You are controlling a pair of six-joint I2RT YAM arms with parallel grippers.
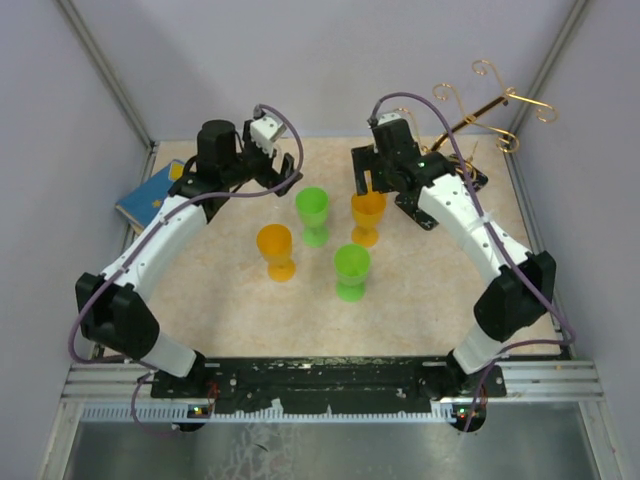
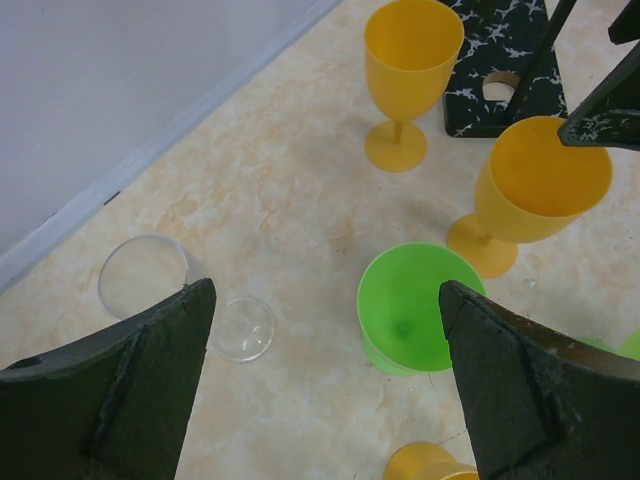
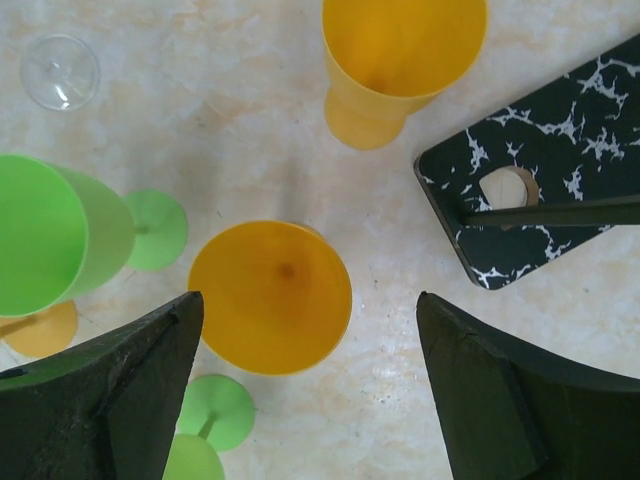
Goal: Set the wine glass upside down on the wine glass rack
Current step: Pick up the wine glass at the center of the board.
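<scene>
Orange wine glass (image 3: 270, 297): upright on table (image 2: 300, 180), near the black marbled base of the wine glass rack (image 3: 575, 150), below right gripper (image 3: 310, 300), jaws spread, seemingly not touching it; left gripper (image 2: 325, 290) spread wide, empty, above green glass (image 2: 405, 310).

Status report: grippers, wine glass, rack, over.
Left gripper open. Right gripper open above upright orange glass, nothing held. Wine glass rack bare; second orange glass stands near it.
</scene>
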